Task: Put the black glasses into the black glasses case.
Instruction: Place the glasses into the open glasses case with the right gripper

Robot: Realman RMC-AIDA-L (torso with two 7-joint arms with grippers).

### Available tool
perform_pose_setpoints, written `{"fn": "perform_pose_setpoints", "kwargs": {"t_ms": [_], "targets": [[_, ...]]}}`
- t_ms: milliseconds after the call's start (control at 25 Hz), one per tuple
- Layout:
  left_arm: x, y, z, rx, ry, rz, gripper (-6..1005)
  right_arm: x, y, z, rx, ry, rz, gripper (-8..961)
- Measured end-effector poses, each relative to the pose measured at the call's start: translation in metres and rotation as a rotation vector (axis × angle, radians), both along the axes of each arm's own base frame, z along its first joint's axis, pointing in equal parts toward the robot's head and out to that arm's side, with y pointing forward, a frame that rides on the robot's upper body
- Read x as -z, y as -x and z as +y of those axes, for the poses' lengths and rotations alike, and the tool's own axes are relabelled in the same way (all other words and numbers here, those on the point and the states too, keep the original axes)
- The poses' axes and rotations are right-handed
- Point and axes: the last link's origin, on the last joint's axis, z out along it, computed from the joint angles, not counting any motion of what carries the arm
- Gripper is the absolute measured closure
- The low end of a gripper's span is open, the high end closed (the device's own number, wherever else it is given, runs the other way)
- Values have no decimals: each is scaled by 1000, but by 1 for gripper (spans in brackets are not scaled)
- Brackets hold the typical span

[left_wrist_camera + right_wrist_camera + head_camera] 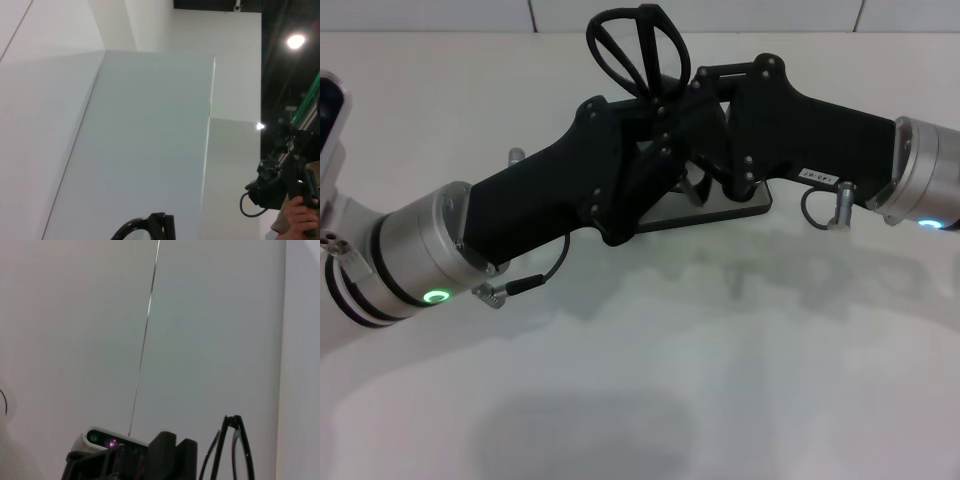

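Black glasses [638,52] upright, case [712,208] head-view only

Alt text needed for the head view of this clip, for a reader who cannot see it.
Two black robot arms meet mid-frame over a white table, holding the black glasses up between them, lenses rising above the left end effector and right end effector. Below them a flat dark object, probably the black glasses case, lies on the table, mostly hidden.

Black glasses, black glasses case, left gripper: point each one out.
black glasses [625,50]: head view, on the frame's upper loop, raised above both grippers.
black glasses case [720,212]: head view, on the visible edge under the arms.
left gripper [655,130]: head view, at its tip, meeting the right gripper.
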Motion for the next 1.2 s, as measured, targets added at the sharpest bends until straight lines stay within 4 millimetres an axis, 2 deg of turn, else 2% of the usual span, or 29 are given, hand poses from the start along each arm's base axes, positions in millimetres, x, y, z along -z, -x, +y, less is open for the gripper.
{"fn": "perform_pose_setpoints", "kwargs": {"t_ms": [240,520,640,680,720,960,1080,1200], "targets": [[-3,8,-6,-15,11,2,920,2,-8,5,58,-5,-29,843],[-29,36,-26,-43,-12,-2,919,3,-13,9,71,2,-104,844],[-38,43,-31,-54,-29,-4,919,10,-8,10,39,25,-261,844],[-40,45,-33,-62,-38,-7,919,10,-8,10,39,25,-261,844],[-42,47,-34,-70,-45,-9,919,15,-2,13,36,36,-440,844],[-49,53,-35,-91,-69,-9,919,17,12,14,61,-64,-901,844],[-51,55,-35,-92,-75,-3,919,13,17,14,54,-150,-1041,843],[-54,57,-35,-93,-79,4,919,11,27,13,24,-210,-1098,843]]}}
